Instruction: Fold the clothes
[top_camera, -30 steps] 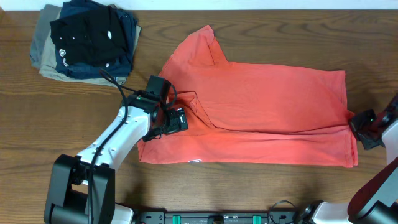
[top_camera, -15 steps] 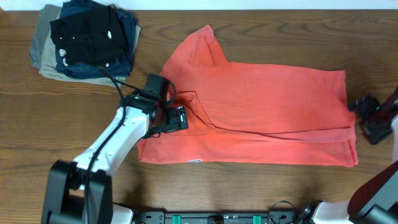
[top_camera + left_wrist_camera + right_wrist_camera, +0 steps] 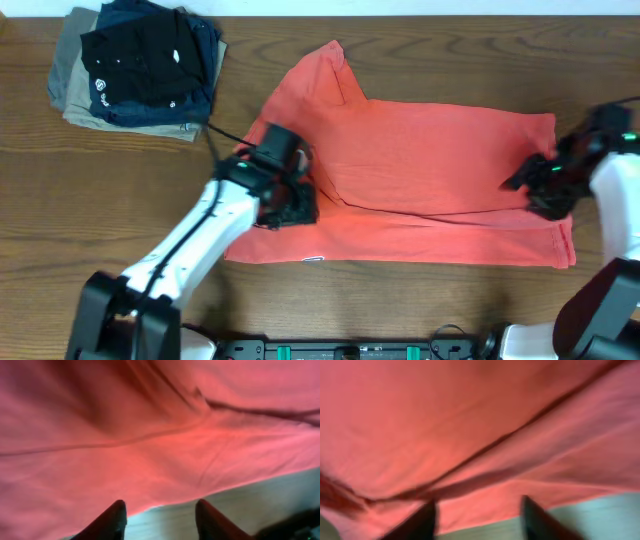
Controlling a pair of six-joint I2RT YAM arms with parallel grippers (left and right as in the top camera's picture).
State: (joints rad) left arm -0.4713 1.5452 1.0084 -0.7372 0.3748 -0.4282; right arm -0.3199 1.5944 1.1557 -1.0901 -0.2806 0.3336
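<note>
Left end effector (image 3: 293, 207): spread, pinching nothing, on left end of coral T-shirt (image 3: 430, 150). Right end effector (image 3: 540, 188): spread too, on right end. Long axis parallel to surface (image 3: 400, 310) front edge, mid-surface; each arm nearest own end.

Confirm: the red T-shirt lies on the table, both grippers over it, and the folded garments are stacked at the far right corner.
Wrong corner: the overhead view shows the folded garments at the far left. The red T-shirt does lie on the table, left gripper and right gripper over it.
</note>
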